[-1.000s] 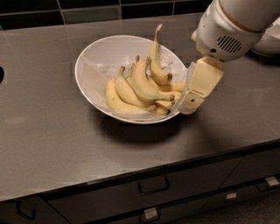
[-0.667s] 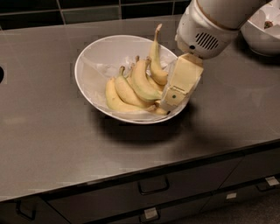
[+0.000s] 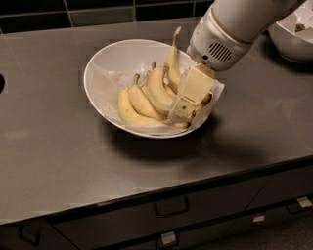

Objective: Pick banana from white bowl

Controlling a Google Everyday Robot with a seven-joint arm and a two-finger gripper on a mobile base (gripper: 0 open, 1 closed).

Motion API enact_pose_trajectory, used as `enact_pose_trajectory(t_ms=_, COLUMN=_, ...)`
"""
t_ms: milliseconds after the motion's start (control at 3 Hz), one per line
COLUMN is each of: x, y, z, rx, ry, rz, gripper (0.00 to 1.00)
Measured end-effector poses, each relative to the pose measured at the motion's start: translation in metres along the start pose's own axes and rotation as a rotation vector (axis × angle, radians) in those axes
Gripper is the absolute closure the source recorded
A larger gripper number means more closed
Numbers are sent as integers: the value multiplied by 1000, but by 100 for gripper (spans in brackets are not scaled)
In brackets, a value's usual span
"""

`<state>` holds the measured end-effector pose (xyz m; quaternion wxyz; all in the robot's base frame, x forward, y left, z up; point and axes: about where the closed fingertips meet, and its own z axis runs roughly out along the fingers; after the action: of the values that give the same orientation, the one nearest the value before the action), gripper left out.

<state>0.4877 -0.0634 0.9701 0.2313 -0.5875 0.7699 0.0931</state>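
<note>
The large white bowl [image 3: 105, 73] with crinkled paper lining stands on the dark counter. It holds a bunch of yellow bananas [image 3: 146, 97], one with its stem pointing up. My gripper [image 3: 183, 110] hangs from the white arm coming in from the upper right. Its cream-coloured fingers [image 3: 191, 93] are above the right side of the bowl, over the bananas. The near fingertip is in plain view above the fruit.
The grey counter [image 3: 58, 146] runs to a front edge with drawers [image 3: 171, 207] below. Another white bowl [image 3: 293, 34] stands at the far right behind the arm. A dark tiled wall [image 3: 98, 10] runs along the back.
The gripper has moved left and down, from the bowl's right rim to over the bowl, above the bananas. The bananas and bowl have not visibly shifted.
</note>
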Motion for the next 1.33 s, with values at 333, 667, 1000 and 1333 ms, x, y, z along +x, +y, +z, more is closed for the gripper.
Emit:
enact_pose_trajectory(t_ms=333, x=-4, y=1, z=4, rx=0, ry=35, rz=14, gripper=0)
enact_pose_trajectory(t_ms=667, x=-14, y=5, z=19, rx=-9, ry=105, rz=31, gripper=0)
enact_pose_trajectory(t_ms=1000, x=-18, y=5, z=33, rx=-7, ry=162, rz=58, gripper=0)
enact_pose_trajectory(t_ms=1333, x=-20, y=3, z=42, rx=4, ry=193, rz=84, gripper=16)
